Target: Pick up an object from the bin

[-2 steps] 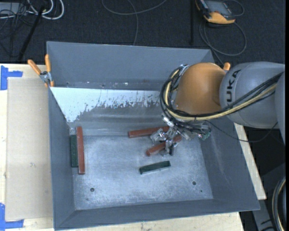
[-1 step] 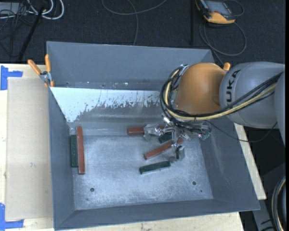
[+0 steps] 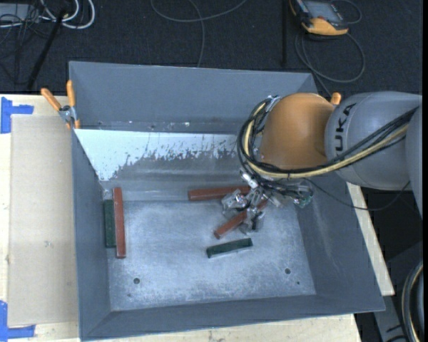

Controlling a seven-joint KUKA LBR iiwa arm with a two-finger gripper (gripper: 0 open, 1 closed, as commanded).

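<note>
My gripper (image 3: 247, 212) is low over the middle right of the bin floor. Its fingers sit right at the upper end of a short reddish-brown bar (image 3: 230, 226) that lies slanted. Whether the bar is between the fingers I cannot tell. A longer reddish-brown bar (image 3: 207, 193) lies just left of the gripper, near the back wall. A dark green bar (image 3: 229, 248) lies flat just below the slanted bar.
Along the left wall a dark green bar (image 3: 109, 224) and a reddish-brown bar (image 3: 118, 231) lie side by side, lengthwise. The arm with its orange cover and cables hangs over the bin's right side.
</note>
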